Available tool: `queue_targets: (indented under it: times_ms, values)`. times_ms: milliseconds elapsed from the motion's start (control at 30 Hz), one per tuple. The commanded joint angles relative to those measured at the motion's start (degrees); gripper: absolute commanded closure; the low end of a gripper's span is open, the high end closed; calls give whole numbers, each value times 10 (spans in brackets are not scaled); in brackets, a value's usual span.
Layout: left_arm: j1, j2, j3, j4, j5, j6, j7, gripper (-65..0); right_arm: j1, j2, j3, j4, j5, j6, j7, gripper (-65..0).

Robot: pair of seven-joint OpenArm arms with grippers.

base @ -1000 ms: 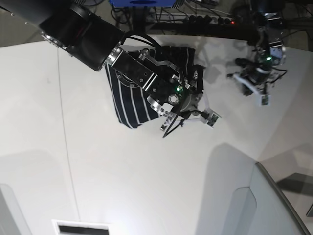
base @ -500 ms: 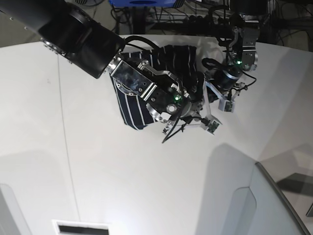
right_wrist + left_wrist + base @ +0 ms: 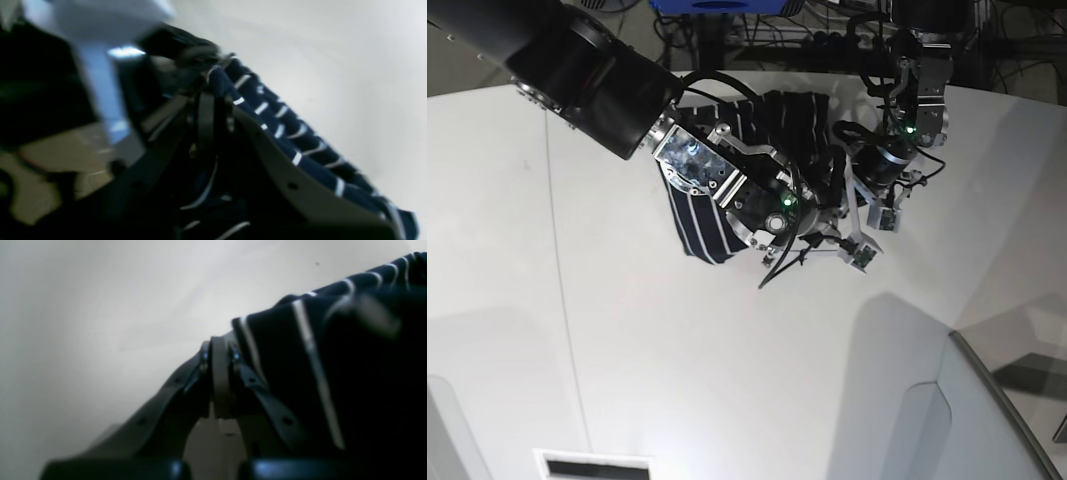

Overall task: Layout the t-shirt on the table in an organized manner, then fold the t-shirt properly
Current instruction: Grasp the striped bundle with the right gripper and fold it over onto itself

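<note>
Quick count of what's around: one shirt [image 3: 702, 215], dark with thin white stripes, lying fairly flat and partly folded. One table [image 3: 727, 360], white, with one thin seam line [image 3: 562, 300] running down it. Two arms, so two grippers: the left gripper [image 3: 218, 350] and the right gripper [image 3: 208, 100], each with two fingers pressed together. Green lights: I can spot two for sure, one per arm. Cables at the back are too tangled to count.
</note>
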Motion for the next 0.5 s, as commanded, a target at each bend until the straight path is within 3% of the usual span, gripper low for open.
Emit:
queue_targets:
  times_ms: [0, 100, 167, 300, 467]
  values:
    - [3, -1, -4, 0, 9, -1, 30, 0, 19, -10, 2, 7, 14, 0, 17, -14]
    - [3, -6, -7, 6, 9, -1, 30, 0, 21, -9, 2, 9, 22, 0, 24, -89]
    - [7, -17, -24, 21, 8, -1, 30, 0, 24, -9, 1, 13, 23, 0, 17, -186]
    - [11, -21, -116, 46, 8, -1, 33, 0, 24, -8, 1, 55, 23, 0, 1, -348]
    - [25, -44, -197, 66, 9, -2, 33, 0, 18, 33, 50, 169, 19, -1, -33, -311]
